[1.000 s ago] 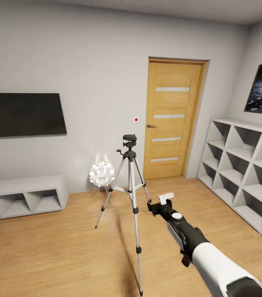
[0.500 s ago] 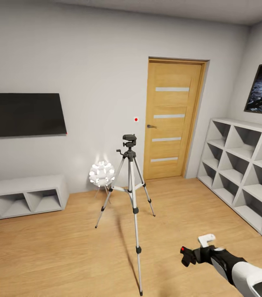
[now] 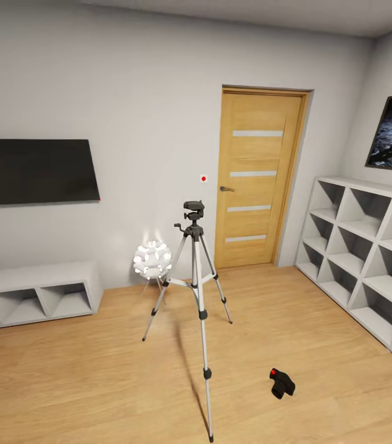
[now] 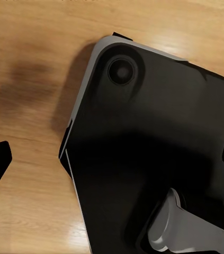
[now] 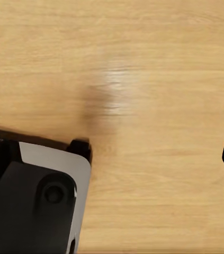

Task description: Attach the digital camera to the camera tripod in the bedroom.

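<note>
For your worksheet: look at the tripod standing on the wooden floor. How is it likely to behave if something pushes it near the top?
The tripod would probably tip rather than slide: it is tall, its legs are thin, and its black head sits high above the feet. It looks light for its height, so a small nudge may rock it. The spread legs seem stiff, which should give it some steadiness on the floor.
</note>
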